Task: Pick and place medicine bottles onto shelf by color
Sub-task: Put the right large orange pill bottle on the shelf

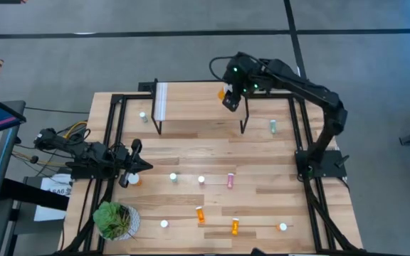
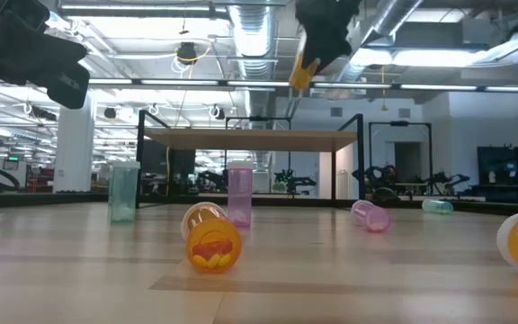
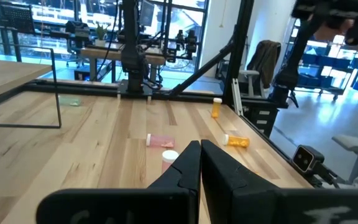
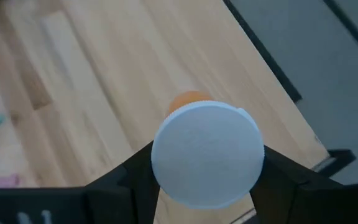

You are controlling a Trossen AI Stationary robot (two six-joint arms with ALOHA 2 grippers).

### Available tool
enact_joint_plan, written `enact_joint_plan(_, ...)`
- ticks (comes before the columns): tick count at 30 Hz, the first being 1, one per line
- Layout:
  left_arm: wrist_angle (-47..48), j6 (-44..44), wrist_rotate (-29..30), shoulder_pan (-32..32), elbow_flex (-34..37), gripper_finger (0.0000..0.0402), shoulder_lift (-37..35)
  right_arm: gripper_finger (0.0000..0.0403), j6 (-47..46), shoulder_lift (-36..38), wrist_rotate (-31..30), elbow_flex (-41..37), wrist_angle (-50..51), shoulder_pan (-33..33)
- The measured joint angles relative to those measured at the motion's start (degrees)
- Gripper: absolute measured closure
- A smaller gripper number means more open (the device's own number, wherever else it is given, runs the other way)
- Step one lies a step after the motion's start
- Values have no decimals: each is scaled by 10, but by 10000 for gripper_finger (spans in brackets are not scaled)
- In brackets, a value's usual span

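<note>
1. Two arms are in view. At nine o'clock above the table [image 1: 262,178], the left gripper [image 1: 142,166] hovers with its fingers closed on nothing, just beside the potted plant [image 1: 114,219].
2. Toward six o'clock, loose medicine bottles lie scattered: a pink bottle [image 1: 230,180] and two orange bottles [image 1: 201,214].
3. At twelve o'clock, the right gripper [image 1: 230,99] clamps an orange bottle with a white cap [image 4: 207,152] above the shelf [image 1: 191,110].

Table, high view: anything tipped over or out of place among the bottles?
Yes. A pink bottle and two orange bottles lie on their sides on the table. The right claw holds another orange bottle above the shelf.
</note>
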State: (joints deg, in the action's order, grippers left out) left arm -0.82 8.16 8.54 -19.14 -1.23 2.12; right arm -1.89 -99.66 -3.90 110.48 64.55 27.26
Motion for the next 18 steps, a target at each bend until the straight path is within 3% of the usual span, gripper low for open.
enact_joint_plan(9, 0, 0, 0, 0, 0, 401, 0, 185, -2, -57, 3, 0, 38, 75)
enact_joint_plan(18, 0, 0, 0, 0, 0, 401, 0, 181, -12, -74, -1, 0, 30, 109)
